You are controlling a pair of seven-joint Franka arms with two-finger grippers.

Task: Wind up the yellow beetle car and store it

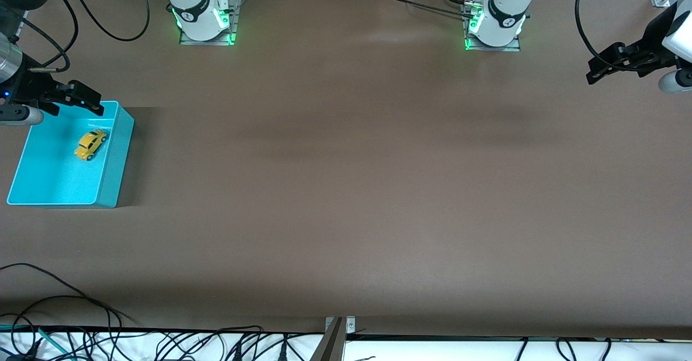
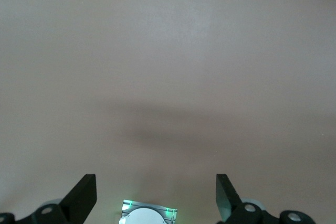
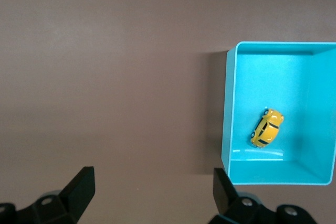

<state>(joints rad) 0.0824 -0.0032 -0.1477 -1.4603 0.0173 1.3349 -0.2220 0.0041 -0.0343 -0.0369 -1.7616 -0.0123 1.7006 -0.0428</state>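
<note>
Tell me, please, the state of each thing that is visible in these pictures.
yellow beetle car: inside the bin, on its wheels, not held.
turquoise bin: open top, holds only the car.
right gripper: open, over the bin's edge.
left gripper: open, waiting at its table end.

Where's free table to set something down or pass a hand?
Nearly all the brown table is bare, from the turquoise plastic bin to the left arm's end. That bin, holding the tiny yellow beetle car, is the only clutter. The open right gripper hangs over its rim; the open left gripper waits over bare table.
</note>
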